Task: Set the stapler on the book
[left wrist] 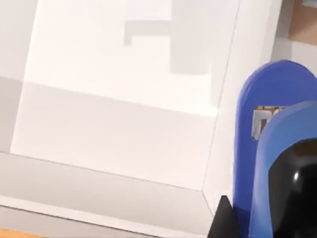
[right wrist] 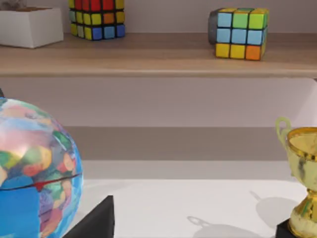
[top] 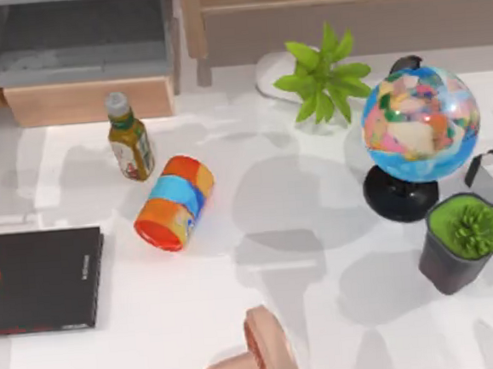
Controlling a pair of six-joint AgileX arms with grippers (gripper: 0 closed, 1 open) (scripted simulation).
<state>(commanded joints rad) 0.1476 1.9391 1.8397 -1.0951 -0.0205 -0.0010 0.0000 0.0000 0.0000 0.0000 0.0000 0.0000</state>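
Book (top: 39, 280): black, red lettering, flat on the white desk (top: 320, 256) at its left edge; cover bare, nothing resting on it. Stapler (left wrist: 270, 163): bright blue, close up in the left wrist view beside dark parts of the left arm's fingers; it looks carried, though whether they clasp it I cannot tell. Right of the book: striped can (top: 174, 202) on its side, bottle (top: 129, 137) behind it, globe (top: 419, 125) and potted plant (top: 464, 241) far right. Right arm parked near the globe. Judged: lifting done; carrying over and setting down remain.
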